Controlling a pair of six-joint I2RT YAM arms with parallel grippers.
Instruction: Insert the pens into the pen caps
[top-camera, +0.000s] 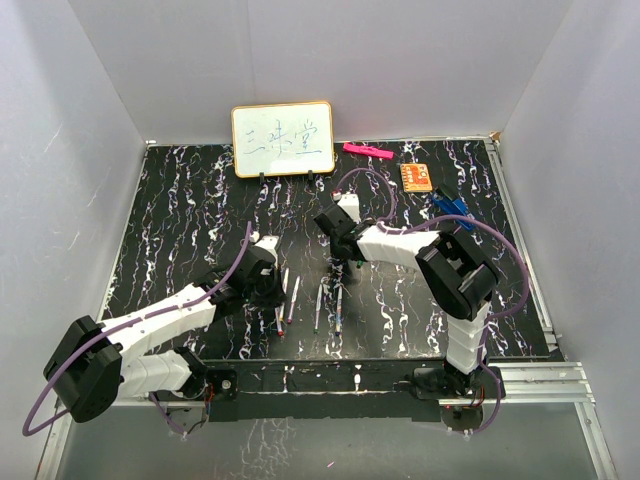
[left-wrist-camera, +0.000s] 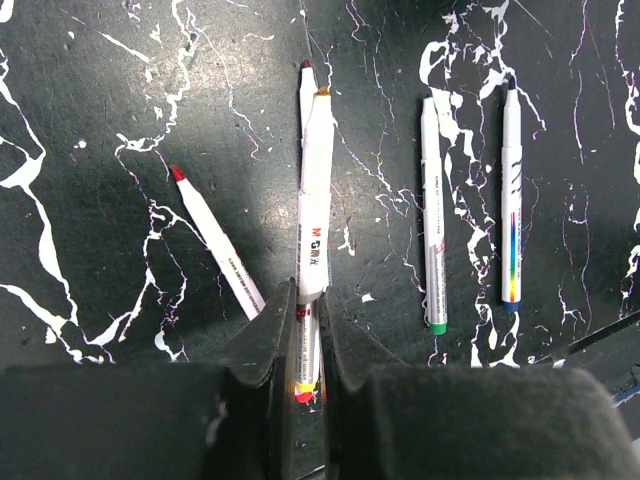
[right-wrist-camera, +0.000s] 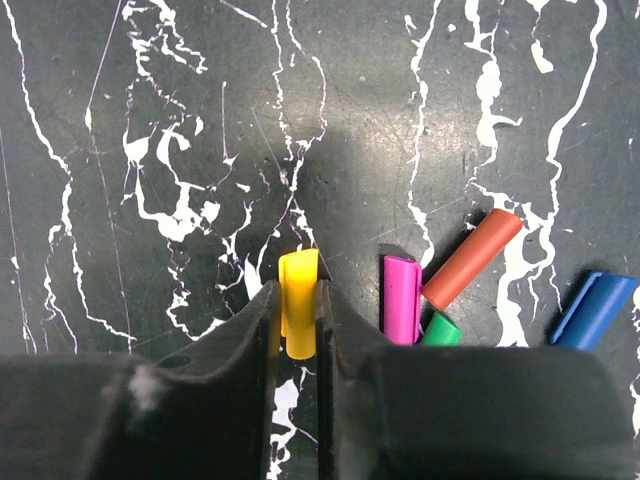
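My left gripper (left-wrist-camera: 308, 290) is shut on a white pen (left-wrist-camera: 313, 230) whose yellow end shows between the jaws. A second barrel lies below it, with a dark red tip and an orange tip side by side at the far end. Three more pens lie on the table: a red-tipped one (left-wrist-camera: 218, 242), a green-ended one (left-wrist-camera: 432, 215) and a blue-ended one (left-wrist-camera: 511, 200). My right gripper (right-wrist-camera: 298, 290) is shut on the yellow cap (right-wrist-camera: 298, 300). The magenta cap (right-wrist-camera: 402, 298), red-brown cap (right-wrist-camera: 472, 258), green cap (right-wrist-camera: 440, 330) and blue cap (right-wrist-camera: 592, 308) lie just to its right.
In the top view both grippers, left (top-camera: 270, 290) and right (top-camera: 340, 262), work mid-table over the black marbled surface (top-camera: 180, 230). A whiteboard (top-camera: 283, 140), pink marker (top-camera: 366, 150), orange card (top-camera: 417, 177) and blue clip (top-camera: 450, 207) sit at the back.
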